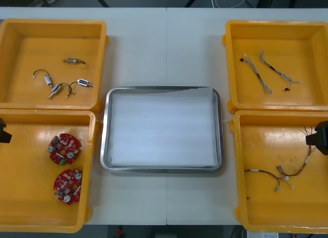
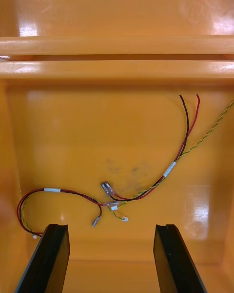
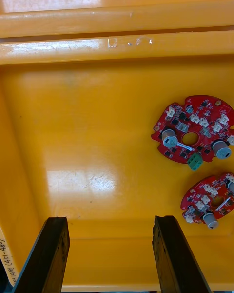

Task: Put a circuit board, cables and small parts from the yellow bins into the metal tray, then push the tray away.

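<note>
The metal tray [image 1: 162, 130], white inside and holding nothing, lies at the table's middle. Two round red circuit boards [image 1: 64, 148] [image 1: 67, 185] rest in the near left yellow bin [image 1: 25, 171]. My left gripper [image 1: 2, 131] hovers at that bin's outer edge; in its wrist view the left gripper [image 3: 109, 256] is open over bare bin floor, with the boards [image 3: 192, 136] [image 3: 209, 205] off to one side. My right gripper [image 1: 320, 138] hangs over the near right bin [image 1: 261, 145]. The right gripper [image 2: 111, 259] is open, well above the red, black and yellow cables [image 2: 185, 136].
The far left bin [image 1: 31, 53] holds small metal parts [image 1: 77, 60] with short leads. Two twisted blue and white cables [image 1: 256, 74] lie in the far right bin [image 1: 307, 48]. Bare table surrounds the tray in front and behind.
</note>
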Action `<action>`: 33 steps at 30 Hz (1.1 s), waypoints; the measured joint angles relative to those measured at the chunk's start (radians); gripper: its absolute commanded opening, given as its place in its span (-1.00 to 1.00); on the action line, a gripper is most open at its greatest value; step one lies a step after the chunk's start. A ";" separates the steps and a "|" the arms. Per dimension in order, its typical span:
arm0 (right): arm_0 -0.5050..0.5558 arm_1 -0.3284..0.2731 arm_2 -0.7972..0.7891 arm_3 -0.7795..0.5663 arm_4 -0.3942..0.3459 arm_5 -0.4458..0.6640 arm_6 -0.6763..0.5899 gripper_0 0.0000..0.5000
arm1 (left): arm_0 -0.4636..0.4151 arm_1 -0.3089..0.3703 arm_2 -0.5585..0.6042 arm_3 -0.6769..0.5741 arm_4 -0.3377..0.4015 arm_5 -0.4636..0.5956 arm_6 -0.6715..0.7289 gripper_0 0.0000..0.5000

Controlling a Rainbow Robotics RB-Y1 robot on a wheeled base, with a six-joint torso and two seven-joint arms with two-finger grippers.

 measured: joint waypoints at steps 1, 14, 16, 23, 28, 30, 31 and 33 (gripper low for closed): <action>0.000 0.000 0.000 0.000 0.000 0.000 0.000 1.00 | 0.000 0.000 0.000 0.000 0.000 0.000 0.000 1.00; 0.000 0.000 0.000 0.000 0.000 0.000 0.000 1.00 | 0.000 0.000 0.000 0.000 0.000 0.000 0.000 1.00; 0.000 0.000 0.000 0.000 0.000 0.000 0.000 1.00 | 0.000 0.000 0.000 0.000 0.000 0.000 0.000 1.00; 0.000 0.000 0.000 0.000 0.000 0.000 0.000 1.00 | 0.000 0.000 0.000 0.000 0.000 0.000 0.000 1.00; 0.000 0.000 0.000 0.000 0.000 0.000 0.000 1.00 | 0.000 0.000 0.000 0.000 0.000 0.000 0.000 1.00; 0.000 0.000 0.000 0.000 0.000 0.000 0.000 1.00 | 0.000 0.000 0.000 0.000 0.000 0.000 0.000 1.00; 0.000 0.000 0.000 0.000 0.000 0.000 0.000 1.00 | 0.000 0.000 0.000 0.000 0.000 0.000 0.000 1.00; 0.000 0.000 0.000 0.000 0.000 0.000 0.000 1.00 | 0.000 0.000 0.000 0.000 0.000 0.000 0.000 1.00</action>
